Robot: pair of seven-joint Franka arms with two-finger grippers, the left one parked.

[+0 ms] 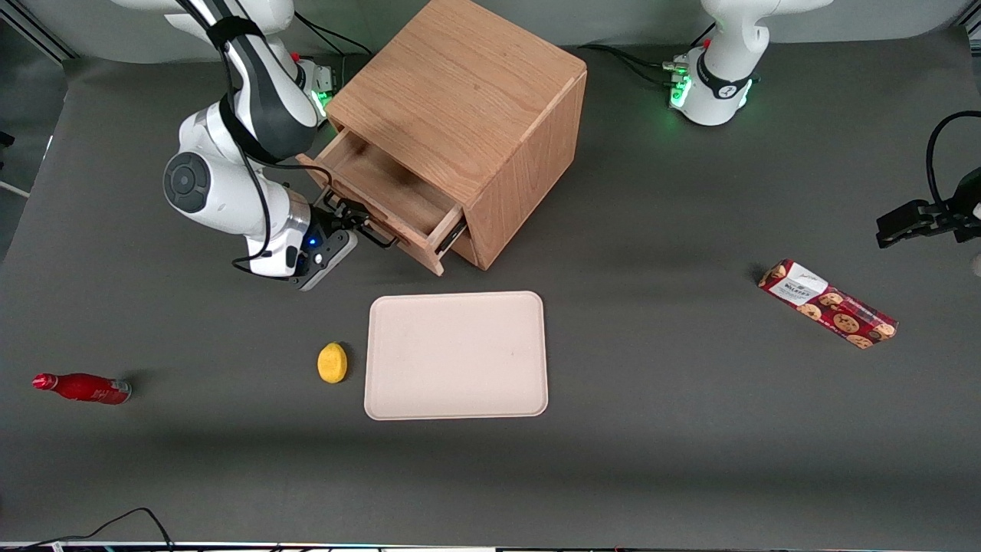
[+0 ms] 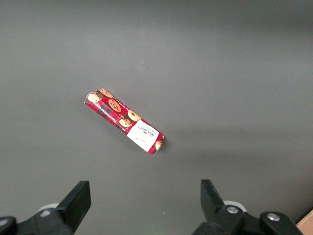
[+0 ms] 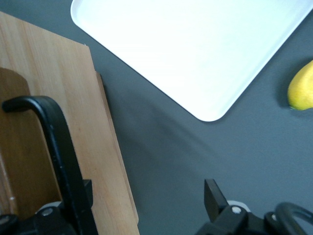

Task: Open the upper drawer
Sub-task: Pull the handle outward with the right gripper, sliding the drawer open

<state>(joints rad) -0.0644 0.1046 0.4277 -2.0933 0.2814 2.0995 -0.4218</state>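
Grey table [image 1: 651, 230]: cabinet [image 1: 475, 100], upper drawer [image 1: 383, 195] part open. Gripper [image 1: 360, 226] at handle [image 3: 61, 147], jaws spread (bar between). Pull straight outward, level, avoiding tray [image 1: 457, 354].

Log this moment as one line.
upper drawer: pulled partly out | claw: open, at black bar handle | tray: nearer front camera

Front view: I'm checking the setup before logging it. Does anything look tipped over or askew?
The red bottle lies on its side toward the working arm's end of the table. The cabinet sits turned at an angle, its upper drawer pulled out, with the gripper open at the handle. Nothing looks spilled or damaged.
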